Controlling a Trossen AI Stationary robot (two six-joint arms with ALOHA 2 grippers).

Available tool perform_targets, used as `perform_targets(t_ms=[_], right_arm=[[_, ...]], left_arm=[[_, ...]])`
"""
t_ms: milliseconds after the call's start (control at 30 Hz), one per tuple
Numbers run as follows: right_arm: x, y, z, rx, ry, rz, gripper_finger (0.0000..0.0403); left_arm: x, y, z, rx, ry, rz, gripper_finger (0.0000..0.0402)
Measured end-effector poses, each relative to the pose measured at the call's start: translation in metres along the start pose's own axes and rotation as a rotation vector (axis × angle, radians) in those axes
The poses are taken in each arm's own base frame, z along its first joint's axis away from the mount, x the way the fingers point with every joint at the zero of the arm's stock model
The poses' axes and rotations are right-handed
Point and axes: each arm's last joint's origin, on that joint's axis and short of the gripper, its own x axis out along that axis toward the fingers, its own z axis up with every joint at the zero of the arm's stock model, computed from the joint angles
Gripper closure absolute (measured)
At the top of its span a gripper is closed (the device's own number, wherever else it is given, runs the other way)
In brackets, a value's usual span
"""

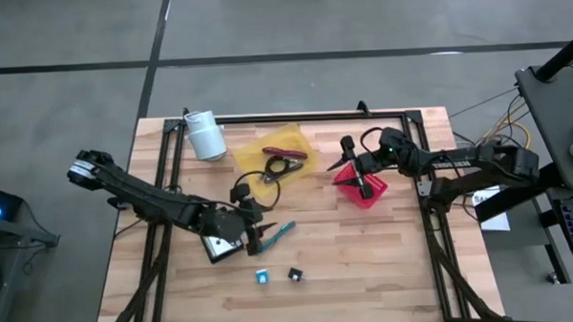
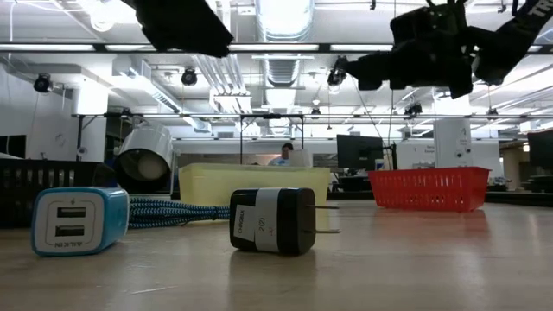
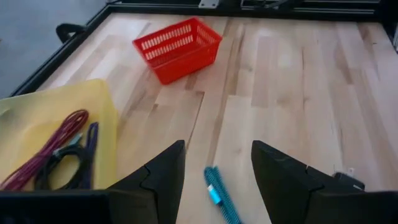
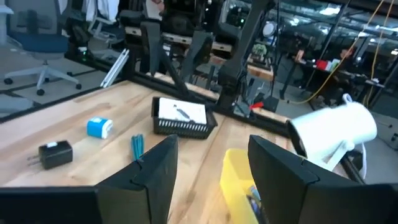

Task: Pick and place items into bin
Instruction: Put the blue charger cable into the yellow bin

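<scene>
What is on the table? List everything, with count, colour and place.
white cylinder: one, white, table's upper left in the high view
yellow tray: one, yellow, beside the cylinder
cables: several, maroon and dark, in the yellow tray
red basket: one, red, table's right half
black basket: one, black, holds a white card
teal cable: one, teal, on wood
blue charger: one, near edge
black charger: one, beside it
left tool: open, over the teal cable
right tool: open, above the red basket

Our left pincer (image 1: 254, 234) hangs raised at the bench's middle, fingers parted; our right pincer (image 1: 356, 168) reaches inward from the right, raised, fingers spread.
</scene>
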Motion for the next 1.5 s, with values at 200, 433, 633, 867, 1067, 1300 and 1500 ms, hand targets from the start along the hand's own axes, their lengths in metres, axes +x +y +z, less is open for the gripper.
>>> perform_targets(t_ms=[200, 433, 633, 867, 1067, 1300, 1500], right_arm=[[0.000, -0.001, 0.001, -0.015, 0.008, -0.044, 0.0220], [0.000, -0.002, 0.000, -0.012, 0.016, -0.056, 0.0220], [0.000, -0.001, -0.001, -0.017, 0.018, -0.058, 0.0220], [0.000, -0.001, -0.001, -0.017, 0.018, -0.058, 0.0220], [0.000, -0.001, -0.001, -0.017, 0.019, -0.058, 0.0220], [0.000, -0.001, -0.001, -0.036, 0.023, -0.056, 0.0220], [0.000, -0.001, -0.002, -0.037, 0.026, -0.055, 0.0220]], left_arm=[[0.020, -0.008, -0.010, -0.064, 0.029, 0.013, 0.0233], [0.036, -0.019, -0.025, -0.319, 0.170, -0.105, 0.0233], [0.049, -0.027, -0.041, -0.601, 0.348, -0.131, 0.0233], [0.057, -0.026, -0.055, -0.663, 0.591, 0.112, 0.0233], [0.061, -0.029, -0.049, -0.667, 0.599, 0.123, 0.0233], [0.072, -0.033, -0.059, -0.658, 0.665, 0.113, 0.0233], [0.079, -0.035, -0.068, -0.624, 0.711, 0.108, 0.0233]])
